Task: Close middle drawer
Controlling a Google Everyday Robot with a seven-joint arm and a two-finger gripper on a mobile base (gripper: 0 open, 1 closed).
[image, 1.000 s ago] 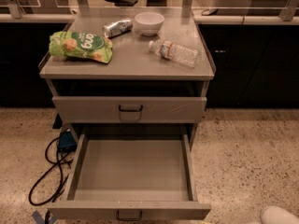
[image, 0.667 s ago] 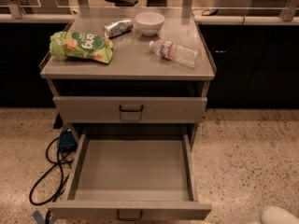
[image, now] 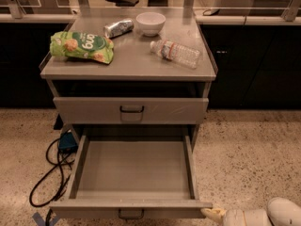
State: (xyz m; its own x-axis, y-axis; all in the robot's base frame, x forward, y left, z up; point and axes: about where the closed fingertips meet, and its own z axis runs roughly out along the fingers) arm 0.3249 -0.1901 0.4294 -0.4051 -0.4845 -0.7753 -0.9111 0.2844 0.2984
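Note:
The middle drawer [image: 134, 166] is pulled far out of the grey-beige cabinet, its deep tray empty and its low front with a small dark pull [image: 130, 214] at the bottom of the view. My gripper [image: 214, 214] comes in from the lower right on a white arm [image: 282, 213]. Its tip is at the right end of the drawer's front, touching it or very near. The top drawer [image: 131, 109] above, with a black handle, is shut. The lowest drawer is hidden.
On the cabinet top [image: 127, 65] lie a green snack bag [image: 81, 46], a can [image: 118, 28], a white bowl [image: 150, 22] and a plastic water bottle [image: 176, 53]. Black cables [image: 51, 173] and a blue box [image: 67, 141] lie on the floor at left. Dark cabinets stand behind.
My gripper has moved left from the lower right corner up to the right end of the open drawer's front. The drawer has moved slightly in.

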